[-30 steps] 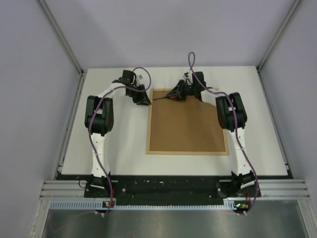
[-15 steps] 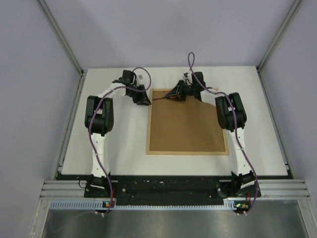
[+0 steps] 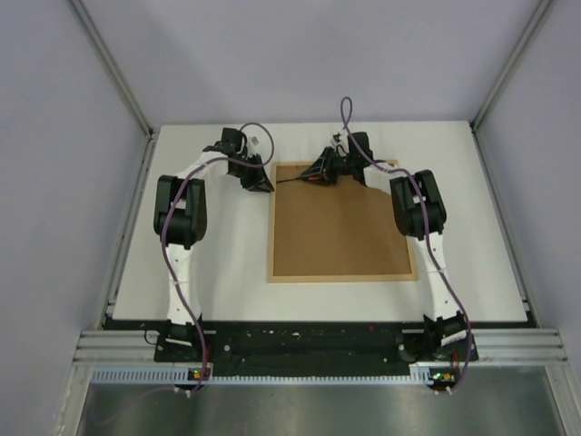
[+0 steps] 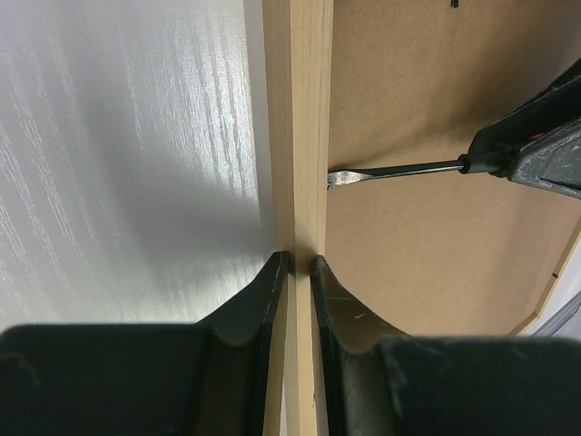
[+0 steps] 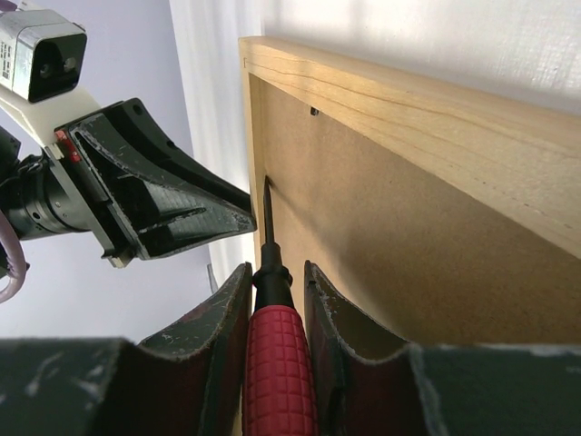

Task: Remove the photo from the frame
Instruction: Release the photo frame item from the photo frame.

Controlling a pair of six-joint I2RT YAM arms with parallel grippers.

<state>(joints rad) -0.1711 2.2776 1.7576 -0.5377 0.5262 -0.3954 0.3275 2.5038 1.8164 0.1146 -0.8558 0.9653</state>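
Table [image 3: 218, 272] carries the frame [image 3: 342, 277], lying face down with brown backing board [image 3: 340, 227] up. Left gripper [image 4: 295, 263] pinches the frame's left rim near its far corner. Right gripper [image 5: 272, 272] clamps red-handled screwdriver [image 5: 272, 363], tip at the frame's inner left edge.

Soft, even overhead light. Left wrist view: a broad grey shadow on the glossy white counter [image 4: 136, 227] beside the frame [image 4: 304, 136]; the screwdriver [image 4: 399, 169] tip glints; the left gripper [image 4: 300, 265] looks soft
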